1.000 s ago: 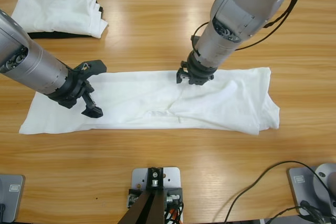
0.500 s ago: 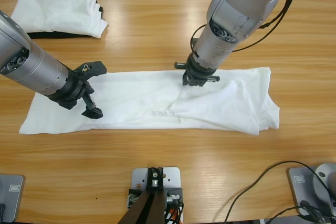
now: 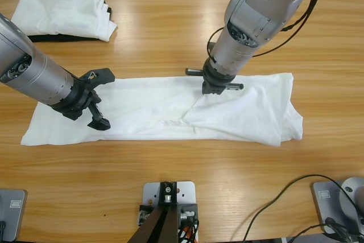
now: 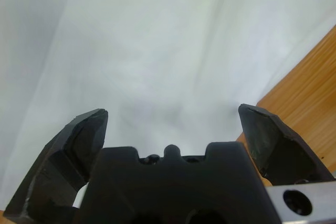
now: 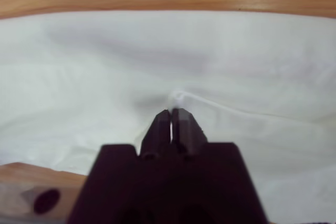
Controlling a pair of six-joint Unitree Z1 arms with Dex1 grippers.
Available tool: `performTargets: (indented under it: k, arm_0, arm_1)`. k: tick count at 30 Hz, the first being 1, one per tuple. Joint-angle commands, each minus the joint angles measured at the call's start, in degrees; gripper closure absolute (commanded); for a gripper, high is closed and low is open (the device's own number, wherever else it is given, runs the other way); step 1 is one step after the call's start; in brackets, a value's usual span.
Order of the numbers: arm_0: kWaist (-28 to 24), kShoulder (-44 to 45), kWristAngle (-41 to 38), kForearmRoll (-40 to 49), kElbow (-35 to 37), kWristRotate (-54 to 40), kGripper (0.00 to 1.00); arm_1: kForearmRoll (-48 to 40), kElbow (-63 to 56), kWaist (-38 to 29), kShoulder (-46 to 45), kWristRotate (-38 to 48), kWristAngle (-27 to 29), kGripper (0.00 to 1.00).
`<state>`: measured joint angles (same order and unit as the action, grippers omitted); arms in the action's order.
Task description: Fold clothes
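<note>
A: What is changed at the right gripper (image 3: 215,85)?

B: It has closed over the last second; its jaws are pressed together on a pinch of the T-shirt (image 3: 239,112), which is laid in a long band across the table (image 3: 170,32). A lift seems prepared.

A: And the left gripper (image 3: 95,99)?

B: It is held wide over the shirt's left end, unchanged. A folded white pile (image 3: 65,12) is kept well apart; nothing is blocked.
</note>
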<state>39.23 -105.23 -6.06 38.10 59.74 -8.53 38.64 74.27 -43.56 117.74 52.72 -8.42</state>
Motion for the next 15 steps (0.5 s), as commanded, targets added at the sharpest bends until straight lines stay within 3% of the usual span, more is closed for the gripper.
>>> performTargets:
  k: [1, 4, 15]
  arm_0:
    - [0.41, -2.52, -0.53, -0.85, -1.79, 0.09, 0.032]
    - [0.41, -2.73, -0.53, -1.10, -1.82, 0.09, 0.032]
    - [0.41, -3.19, -0.60, -1.53, -2.35, 0.09, 0.032]
  arm_1:
    - [0.17, -0.18, -0.38, 2.09, -2.28, 0.16, 1.000]
    - [-1.18, 1.24, -0.38, 0.63, -6.41, 0.55, 1.000]
    - [-3.52, 3.02, -2.76, 1.48, -8.96, -2.81, 1.000]
